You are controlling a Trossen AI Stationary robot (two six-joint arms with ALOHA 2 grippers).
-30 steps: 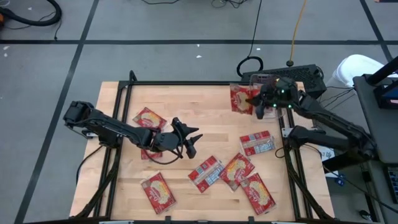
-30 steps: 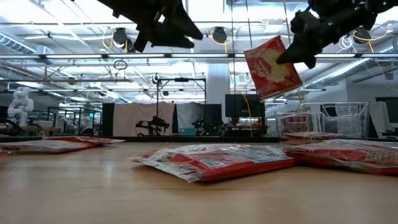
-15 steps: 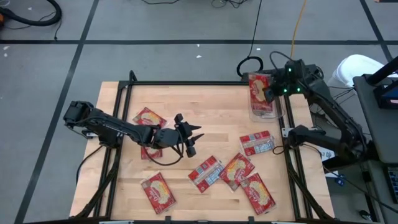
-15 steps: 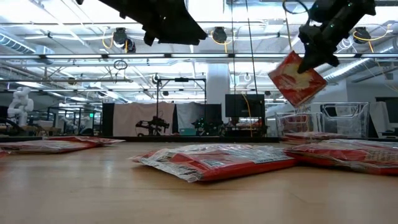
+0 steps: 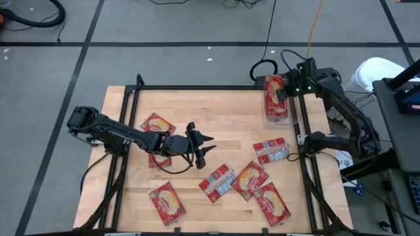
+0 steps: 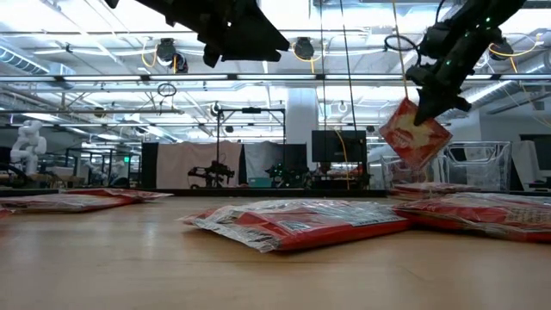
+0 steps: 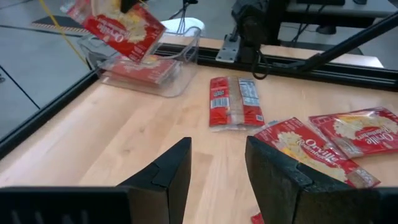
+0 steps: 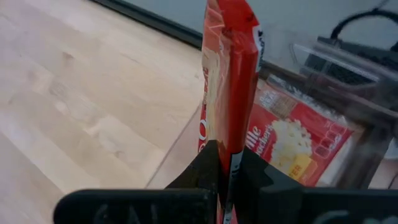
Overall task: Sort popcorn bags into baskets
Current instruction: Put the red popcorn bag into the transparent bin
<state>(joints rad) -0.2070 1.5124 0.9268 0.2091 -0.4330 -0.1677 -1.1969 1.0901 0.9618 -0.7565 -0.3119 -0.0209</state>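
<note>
We are holding one popcorn bag [image 5: 273, 86] with our right gripper [image 5: 283, 92], fingers pinching its edge, so that it is hanging above the clear basket [image 5: 278, 118] at the table's [image 5: 216, 111] far right corner. One bag [image 8: 289, 142] is already lying inside the basket. Our left gripper [image 5: 203, 145] is hovering over the middle of the table with its fingers spread and nothing between them. Seven bags are waiting on the wood: two near the left edge [image 5: 157, 124], one at the near left corner [image 5: 167, 200], and four toward the near right [image 5: 272, 151]. We judge the sorting to be at an early stage, with most bags left to move.
</note>
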